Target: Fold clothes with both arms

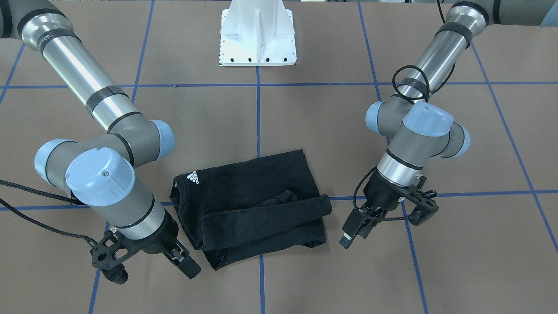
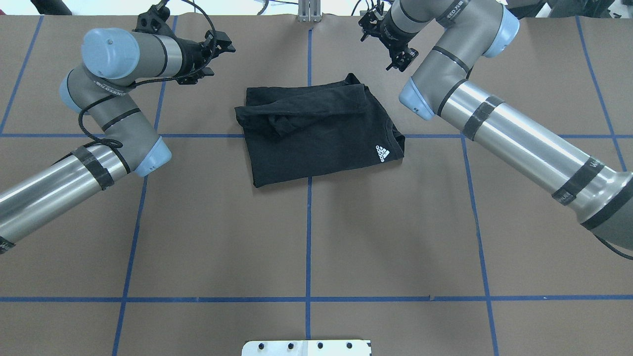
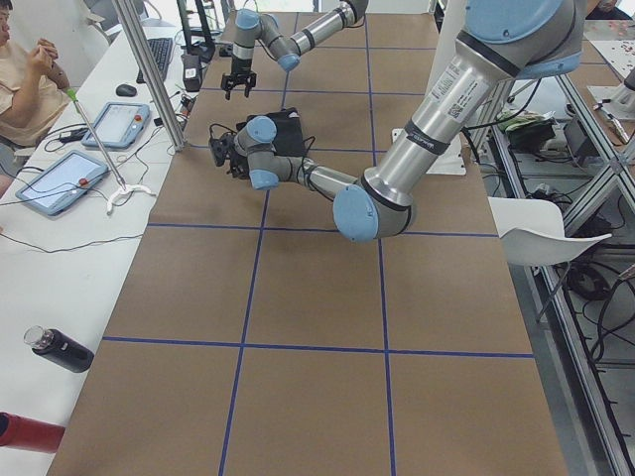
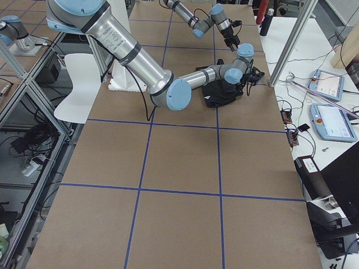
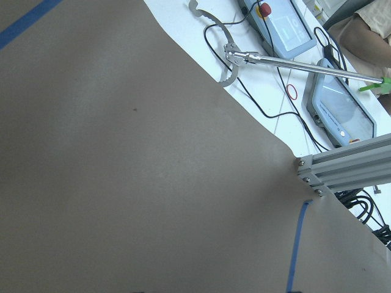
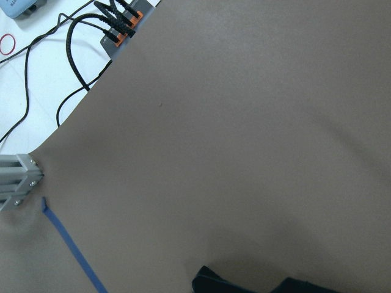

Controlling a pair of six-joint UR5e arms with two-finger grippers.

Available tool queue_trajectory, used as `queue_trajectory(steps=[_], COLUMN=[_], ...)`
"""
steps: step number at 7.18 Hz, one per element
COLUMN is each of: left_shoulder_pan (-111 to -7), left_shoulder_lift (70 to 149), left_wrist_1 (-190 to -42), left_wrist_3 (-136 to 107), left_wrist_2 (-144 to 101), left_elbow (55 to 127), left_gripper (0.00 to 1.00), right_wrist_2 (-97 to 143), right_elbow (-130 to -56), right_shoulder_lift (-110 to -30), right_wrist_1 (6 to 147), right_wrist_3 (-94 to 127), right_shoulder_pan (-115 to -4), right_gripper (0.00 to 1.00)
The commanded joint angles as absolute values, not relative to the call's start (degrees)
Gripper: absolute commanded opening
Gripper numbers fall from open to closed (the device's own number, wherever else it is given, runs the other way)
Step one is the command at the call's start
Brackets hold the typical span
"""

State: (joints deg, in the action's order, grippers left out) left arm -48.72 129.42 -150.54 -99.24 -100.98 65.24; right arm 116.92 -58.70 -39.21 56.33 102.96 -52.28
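T-shirt (image 2: pixel 316 133) folded on brown tbl (image 2: pixel 395 237) w/ blue grid tape (image 2: pixel 308 237).

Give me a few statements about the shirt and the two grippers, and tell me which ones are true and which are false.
1. The black T-shirt lies folded on the table. True.
2. The left gripper grips the T-shirt. False: it sits beside the shirt, clear of the cloth.
3. The white logo faces up. True.
4. The right gripper rests on top of the shirt. False: it is off the shirt's edge, beside it.
5. The shirt lies across a blue tape line. True.
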Motion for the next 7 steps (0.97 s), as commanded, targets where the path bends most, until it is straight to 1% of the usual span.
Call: queue_trajectory(steps=[1,2,3,4,5,6,7], left_shoulder_pan=[-50.09,-50.79,-51.5,-52.55,-53.86,-54.14,-54.14], left_shoulder_lift=[127.9,124.84,123.06,122.7,120.87,117.8,116.47], left_wrist_1=[-150.38,-150.12,-150.03,-149.59,-149.68,-149.5,-148.72], left_wrist_3=[-95.66,-90.49,-88.26,-87.81,-84.32,-81.16,-81.12], left_wrist_2=[-104.47,-106.07,-106.17,-106.87,-108.96,-111.25,-111.27], left_elbow=[68.1,71.86,74.07,74.09,75.75,79.07,81.1], left_gripper=[1.0,1.0,1.0,1.0,1.0,1.0,1.0], right_wrist_2=[114.72,111.22,107.44,105.4,102.16,101.09,101.07], right_elbow=[-69.74,-71.96,-74.85,-75.06,-74.19,-73.22,-72.95], right_shoulder_lift=[-45.68,-45.09,-43.96,-42.9,-41.24,-41.05,-40.87], right_wrist_1=[56.69,59.56,62.55,63.88,64.94,64.95,64.95], right_wrist_3=[103.18,103.18,102.92,100.14,94.89,89.79,85.91], right_shoulder_pan=[-47.93,-45.38,-42.05,-38.44,-35.97,-34.56,-33.93], right_gripper=[1.0,0.9,0.21,0.0,0.0,0.0,0.0])
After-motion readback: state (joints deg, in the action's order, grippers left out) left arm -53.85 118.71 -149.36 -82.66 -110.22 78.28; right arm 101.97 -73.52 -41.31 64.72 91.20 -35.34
